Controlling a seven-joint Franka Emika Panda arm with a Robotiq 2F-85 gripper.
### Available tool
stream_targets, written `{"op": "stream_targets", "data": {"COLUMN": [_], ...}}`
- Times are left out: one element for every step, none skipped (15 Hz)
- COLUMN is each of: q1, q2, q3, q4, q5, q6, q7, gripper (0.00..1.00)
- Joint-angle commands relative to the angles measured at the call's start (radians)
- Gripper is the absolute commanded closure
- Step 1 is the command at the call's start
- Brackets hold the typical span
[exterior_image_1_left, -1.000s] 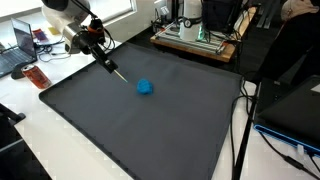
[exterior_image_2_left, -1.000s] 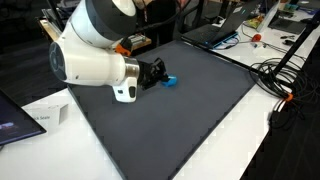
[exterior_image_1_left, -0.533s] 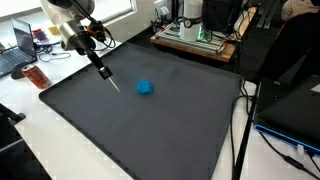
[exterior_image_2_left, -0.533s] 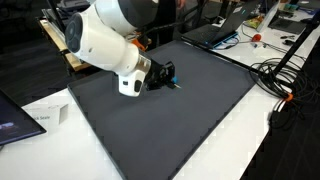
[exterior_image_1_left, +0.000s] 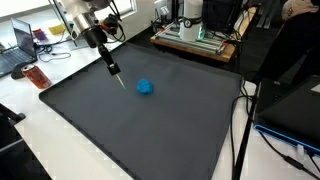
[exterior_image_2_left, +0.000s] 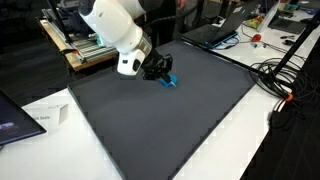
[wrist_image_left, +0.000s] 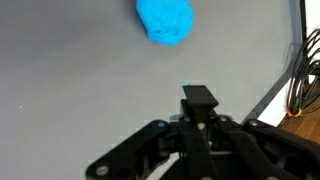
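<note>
One blue lump (exterior_image_1_left: 146, 87) lies on the dark mat (exterior_image_1_left: 150, 135) in an exterior view, in the mat's far half and clear of all its edges. The gripper (exterior_image_1_left: 107, 60) hangs over the mat's far left side, its jaws pinched together on a thin stick (exterior_image_1_left: 115, 74) that slants down toward the lump. The stick's tip stops near the lump, apart from it. The mat covers a white bench (exterior_image_1_left: 35, 140), with a laptop (exterior_image_1_left: 18, 45) beyond the left corner and a rack of equipment (exterior_image_1_left: 195, 32) behind the far edge.

Seen from across in an exterior view, the white arm (exterior_image_2_left: 115, 25) leans in and the gripper (exterior_image_2_left: 160, 68) sits just beside the lump (exterior_image_2_left: 170, 81). Cables (exterior_image_2_left: 285, 75) trail off the mat's right edge.

From the wrist view, the stick (wrist_image_left: 198, 98) juts out of the clamped fingers over bare mat (wrist_image_left: 80, 80), with the lump (wrist_image_left: 165, 20) ahead and untouched. Whether the tip meets the mat, I cannot tell.
</note>
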Motion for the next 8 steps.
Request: {"op": "stream_targets", "data": {"q1": [0.031, 0.037, 0.047, 0.056, 0.069, 0.083, 0.098, 0.111], "q2": [-0.169, -0.202, -0.237, -0.268, -0.297, -0.324, -0.352, -0.377], "q3": [-0.003, -0.002, -0.001, 0.000, 0.000, 0.001, 0.005, 0.009], "q4": [-0.214, -0.252, -0.295, -0.331, -0.363, -0.393, -0.423, -0.451], "q5": [-0.010, -0.014, -0.020, -0.029, -0.042, -0.066, -0.092, -0.118], "q6": [0.143, 0.169, 0.203, 0.227, 0.257, 0.276, 0.300, 0.320], "q7": [-0.001, -0.003, -0.001, 0.003, 0.012, 0.026, 0.042, 0.058], "gripper": [0.97, 0.97, 0.97, 0.97, 0.97, 0.97, 0.97, 0.97]}}
